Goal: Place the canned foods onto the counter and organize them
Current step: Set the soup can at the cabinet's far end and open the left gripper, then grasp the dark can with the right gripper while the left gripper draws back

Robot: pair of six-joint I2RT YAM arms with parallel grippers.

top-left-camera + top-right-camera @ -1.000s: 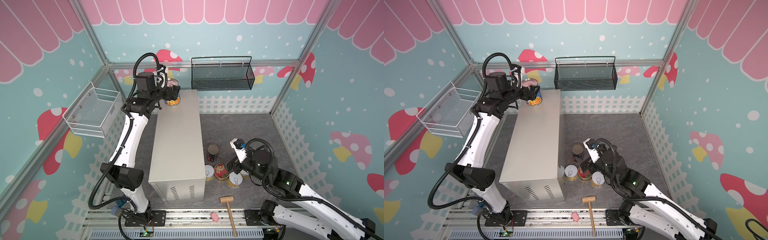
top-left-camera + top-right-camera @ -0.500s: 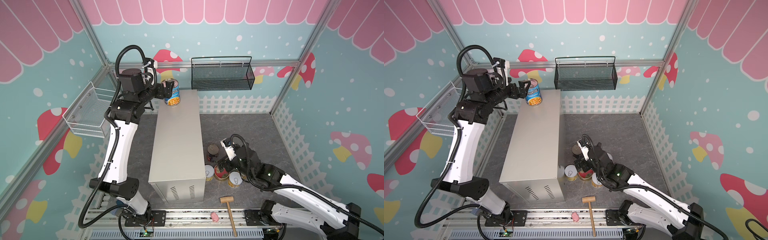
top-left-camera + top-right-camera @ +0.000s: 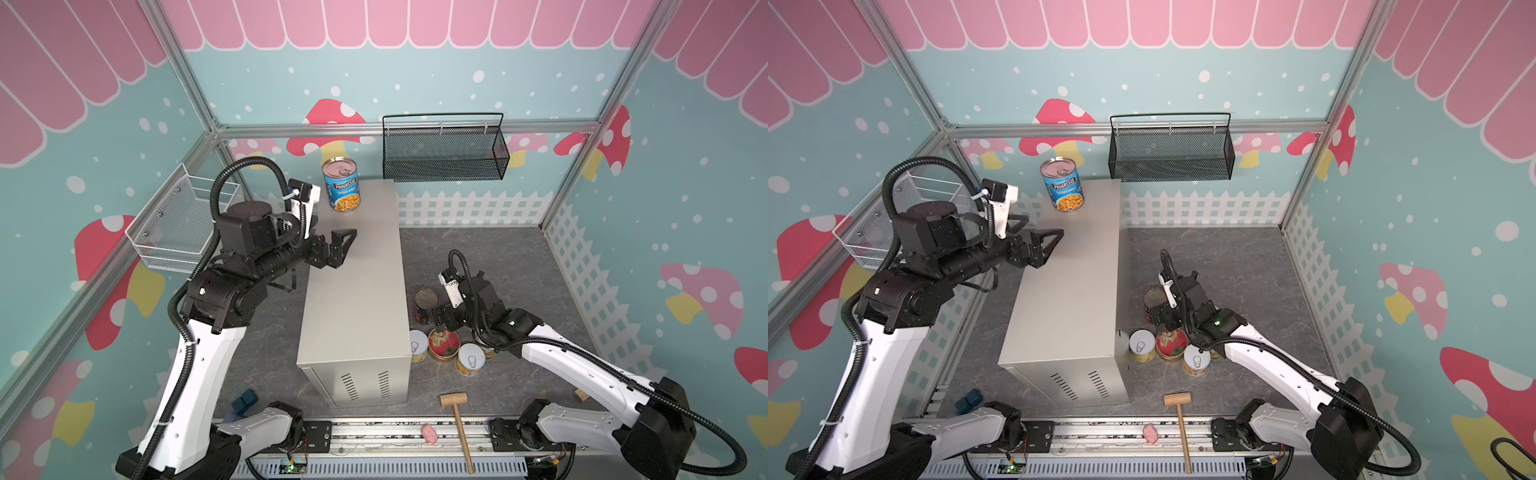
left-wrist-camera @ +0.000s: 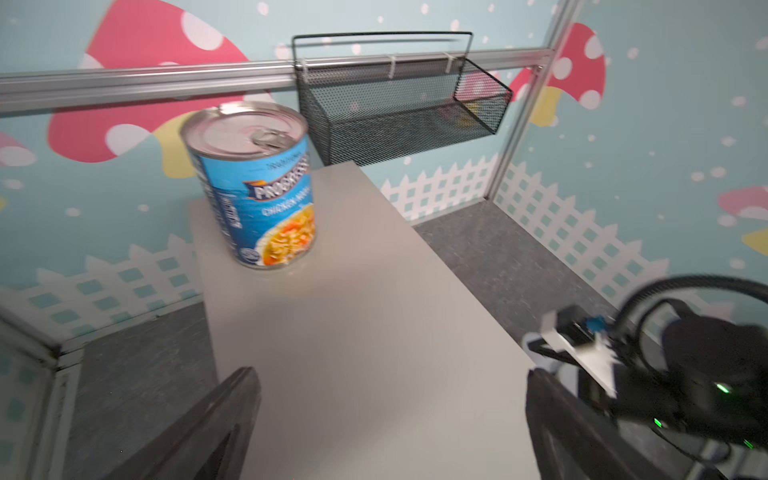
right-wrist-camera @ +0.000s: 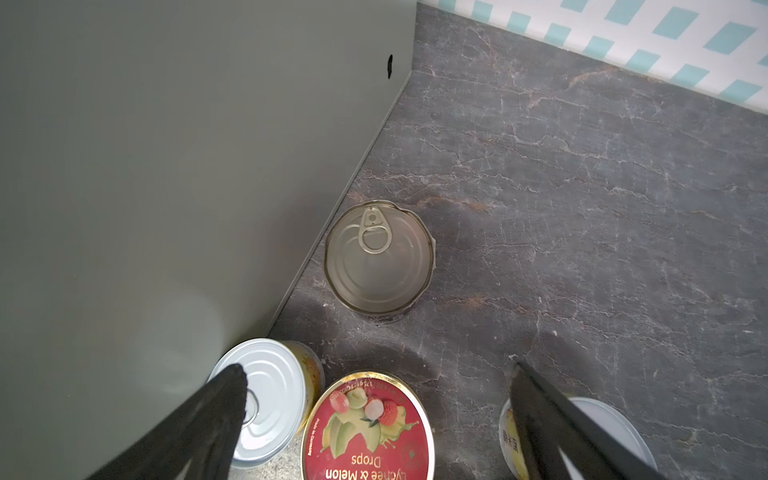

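Upright at the far left corner of the table [image 3: 353, 291]: the Progresso can [image 3: 341, 185], long axis vertical, pull-tab lid up, label turned toward the near end. Left claw [image 3: 343, 249] over the table's left edge, spread wide, empty, apart from that can. On the floor along the table's right side: dark can [image 3: 424, 305] upright, red-lidded tin [image 3: 444, 344] lying flat, short yellow cans [image 3: 419, 345] upright. Right claw [image 5: 374, 370] spread wide just above them, gripping nothing
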